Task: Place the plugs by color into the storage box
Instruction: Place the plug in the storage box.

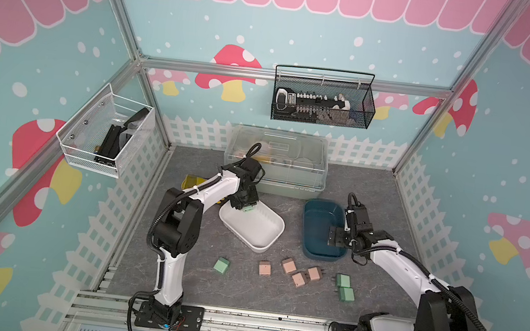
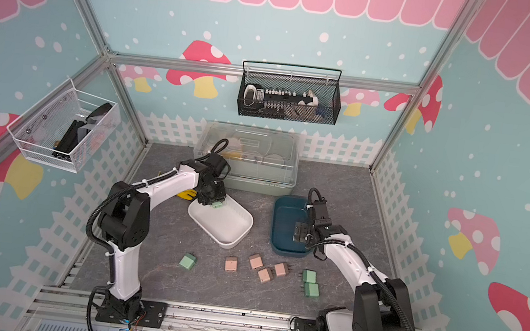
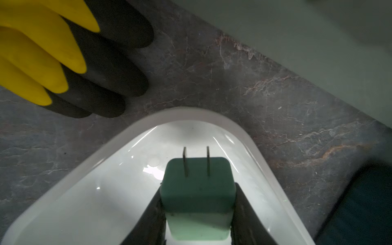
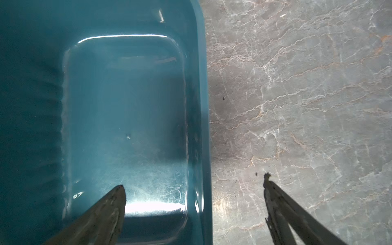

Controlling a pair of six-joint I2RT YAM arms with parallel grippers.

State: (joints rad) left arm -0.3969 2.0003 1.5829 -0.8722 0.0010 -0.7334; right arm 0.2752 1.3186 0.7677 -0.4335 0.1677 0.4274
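Note:
My left gripper (image 3: 197, 187) is shut on a mint green plug (image 3: 197, 169) with its prongs pointing away from the camera. It hangs over the far left corner of the white storage box (image 1: 260, 233), and both top views show it there (image 2: 216, 205). My right gripper (image 4: 193, 181) stands open and holds nothing, straddling one long rim of the dark teal storage box (image 4: 127, 95). On the table in front of the boxes lie several salmon pink plugs (image 1: 288, 266). One green plug (image 1: 221, 265) lies to their left and two green plugs (image 1: 343, 281) to their right.
A yellow and black glove (image 3: 53, 53) lies just beyond the white box's far left corner. A large translucent lidded box (image 1: 278, 161) stands at the back. A black wire basket (image 1: 323, 98) and a white one (image 1: 105, 136) hang on the walls.

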